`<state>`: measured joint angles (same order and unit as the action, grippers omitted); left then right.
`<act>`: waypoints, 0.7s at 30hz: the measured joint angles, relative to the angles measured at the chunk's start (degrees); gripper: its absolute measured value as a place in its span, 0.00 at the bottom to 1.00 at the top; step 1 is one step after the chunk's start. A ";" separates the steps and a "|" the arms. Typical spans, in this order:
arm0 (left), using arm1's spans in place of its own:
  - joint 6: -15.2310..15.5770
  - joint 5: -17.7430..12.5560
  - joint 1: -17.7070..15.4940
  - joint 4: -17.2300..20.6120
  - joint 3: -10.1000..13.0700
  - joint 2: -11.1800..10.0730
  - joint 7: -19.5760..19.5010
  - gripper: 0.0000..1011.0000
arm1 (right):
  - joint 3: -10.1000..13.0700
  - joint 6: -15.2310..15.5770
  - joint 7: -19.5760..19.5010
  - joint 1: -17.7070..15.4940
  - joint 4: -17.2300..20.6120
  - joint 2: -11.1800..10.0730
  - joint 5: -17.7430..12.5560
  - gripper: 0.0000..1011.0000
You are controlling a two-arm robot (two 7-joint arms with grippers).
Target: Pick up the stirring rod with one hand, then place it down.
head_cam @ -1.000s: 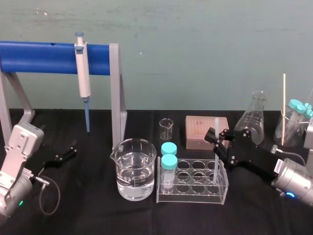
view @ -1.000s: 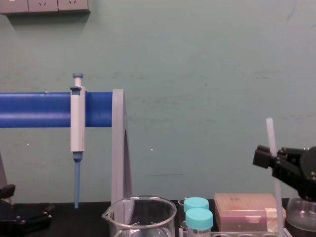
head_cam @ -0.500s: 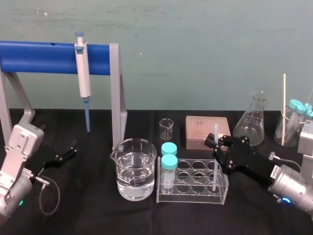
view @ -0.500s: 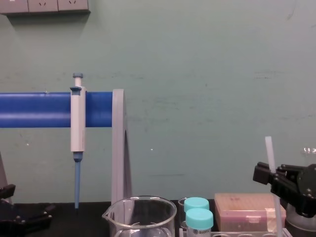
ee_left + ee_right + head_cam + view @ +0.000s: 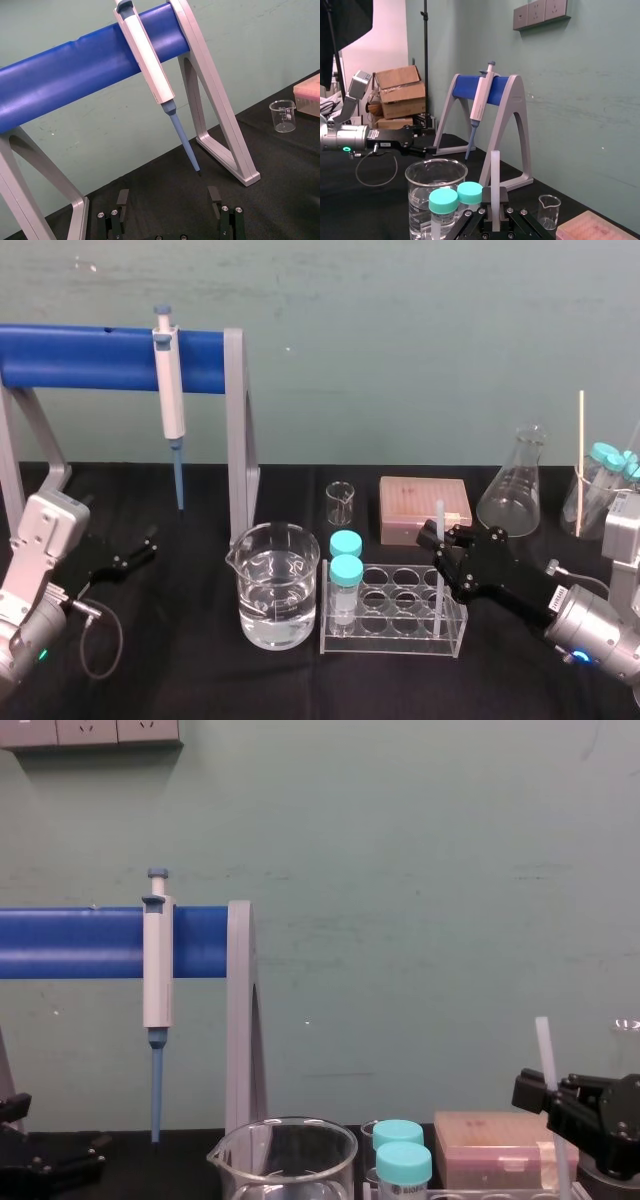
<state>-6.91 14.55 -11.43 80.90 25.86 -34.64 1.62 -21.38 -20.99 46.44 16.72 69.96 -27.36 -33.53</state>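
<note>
The stirring rod (image 5: 439, 515) is a thin whitish rod standing upright. My right gripper (image 5: 441, 541) is shut on it a little below its top. The rod's lower part reaches down into a cell at the right end of the clear tube rack (image 5: 392, 646). In the chest view the rod (image 5: 545, 1045) rises above the black right gripper (image 5: 552, 1096) at the lower right. The right wrist view shows the rod (image 5: 495, 172) clamped between the fingers. My left gripper (image 5: 147, 545) rests open on the black table at the far left, with nothing in it (image 5: 168, 199).
A beaker of water (image 5: 277, 585) stands left of the rack, with two teal-capped tubes (image 5: 346, 558) in the rack's left end. Behind are a small beaker (image 5: 340, 502), a pink box (image 5: 424, 508) and a flask (image 5: 514, 485). A pipette (image 5: 170, 390) hangs on the blue stand (image 5: 90, 358).
My right gripper has come down with the rod, and the rod's lower end has sunk deeper into the rack. The left arm has not moved.
</note>
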 joint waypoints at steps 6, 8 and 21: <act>0.00 0.00 0.00 0.00 0.00 0.00 0.00 0.99 | 0.09 0.07 -0.37 -0.01 -0.24 0.10 0.54 0.07; 0.00 0.00 0.00 0.00 0.00 0.00 0.00 0.99 | 0.10 0.07 -0.42 -0.03 -0.24 0.09 0.60 0.07; 0.00 0.00 0.00 0.00 0.00 0.00 0.00 0.99 | 0.08 0.07 -0.36 -0.01 -0.22 0.06 0.52 0.18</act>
<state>-6.91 14.55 -11.43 80.90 25.86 -34.64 1.62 -21.30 -20.92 46.08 16.71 69.73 -27.30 -33.01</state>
